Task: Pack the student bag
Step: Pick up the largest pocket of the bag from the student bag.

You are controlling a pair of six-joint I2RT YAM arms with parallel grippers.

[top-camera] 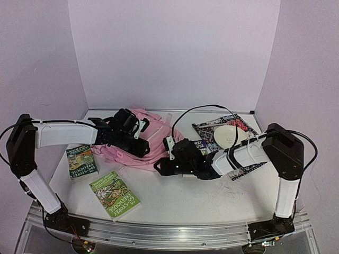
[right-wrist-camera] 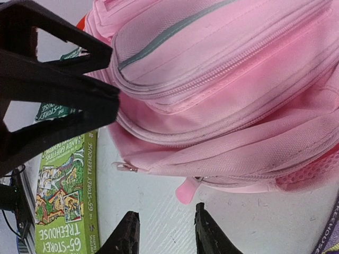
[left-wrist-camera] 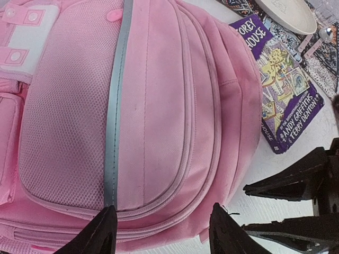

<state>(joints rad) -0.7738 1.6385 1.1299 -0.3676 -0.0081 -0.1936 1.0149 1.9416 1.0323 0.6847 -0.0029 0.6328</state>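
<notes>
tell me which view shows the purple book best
Left wrist: the purple book lies flat beside the bag, cover and authors' names readable. Top external shows only a sliver past the right arm; right wrist catches just a purple edge in its corner.

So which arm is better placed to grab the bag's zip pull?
Right, probably. The right gripper, open, faces the pink zip pull on the student bag; the left gripper hangs over plain fabric.
</notes>
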